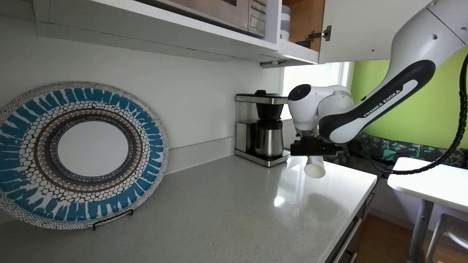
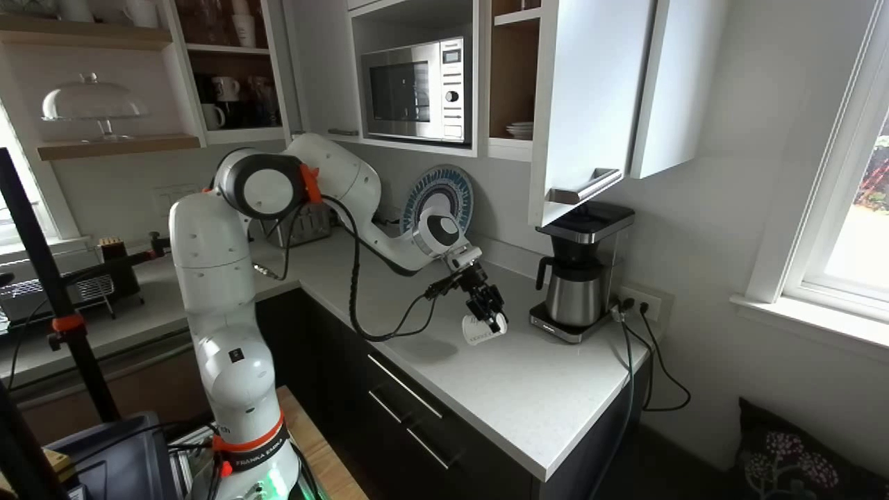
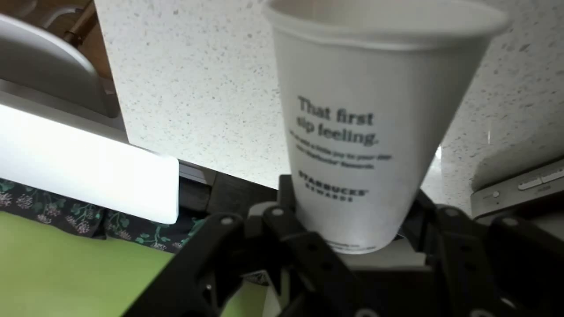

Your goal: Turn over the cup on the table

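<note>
Fingers point(image 3: 285, 193) of the gripper point(image 3: 352, 207) are clamped on the cup point(image 3: 365, 132) from either side, close to its narrow base. By this grip the wide rim is left free, and the printed lettering is shown between the two in the wrist view. The cup is held aloft, apart from the table point(image 2: 514, 396), neither upright nor fully inverted: it is tilted well over, mouth pointed away from the gripper and somewhat downward. The turn is therefore judged to be partly done; if the rim is meant to be set down first, the fingertips would be kept off the surface. A light squeeze seems called for, since a thin side could be dented. Nearby but apart, the coffee maker point(image 2: 580, 278) is placed presumably within reach of the outlet point(image 2: 662, 312). Farther off, the decorated plate point(image 1: 91, 148) is propped up by a wire stand point(image 1: 114, 218), probably for display.
</note>
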`<state>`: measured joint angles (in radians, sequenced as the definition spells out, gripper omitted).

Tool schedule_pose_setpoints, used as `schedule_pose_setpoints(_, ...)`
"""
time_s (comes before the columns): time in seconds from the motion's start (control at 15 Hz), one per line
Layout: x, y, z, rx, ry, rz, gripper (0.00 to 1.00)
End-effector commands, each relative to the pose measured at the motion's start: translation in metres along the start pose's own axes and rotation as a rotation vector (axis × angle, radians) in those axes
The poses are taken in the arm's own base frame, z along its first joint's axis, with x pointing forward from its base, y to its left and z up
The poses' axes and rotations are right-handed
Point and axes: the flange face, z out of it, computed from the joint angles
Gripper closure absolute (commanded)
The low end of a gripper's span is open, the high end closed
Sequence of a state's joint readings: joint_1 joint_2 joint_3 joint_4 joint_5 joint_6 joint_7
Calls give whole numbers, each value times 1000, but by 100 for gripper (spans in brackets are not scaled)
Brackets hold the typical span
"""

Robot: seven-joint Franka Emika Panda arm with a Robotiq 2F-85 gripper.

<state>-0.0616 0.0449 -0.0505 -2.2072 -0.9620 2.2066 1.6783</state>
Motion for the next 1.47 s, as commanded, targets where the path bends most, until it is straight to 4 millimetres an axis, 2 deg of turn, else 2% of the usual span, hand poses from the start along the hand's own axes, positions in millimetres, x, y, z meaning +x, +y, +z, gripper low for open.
schedule_pose_setpoints(0.0,-27,-13,4,-43,70,53,67)
schedule_pose_setpoints(0.33,-37,-18,4,-68,164,104,67)
schedule_pose_setpoints(0.8,-58,-27,17,-106,326,130,67)
schedule_pose_setpoints(1.4,-74,-38,29,-165,499,145,67)
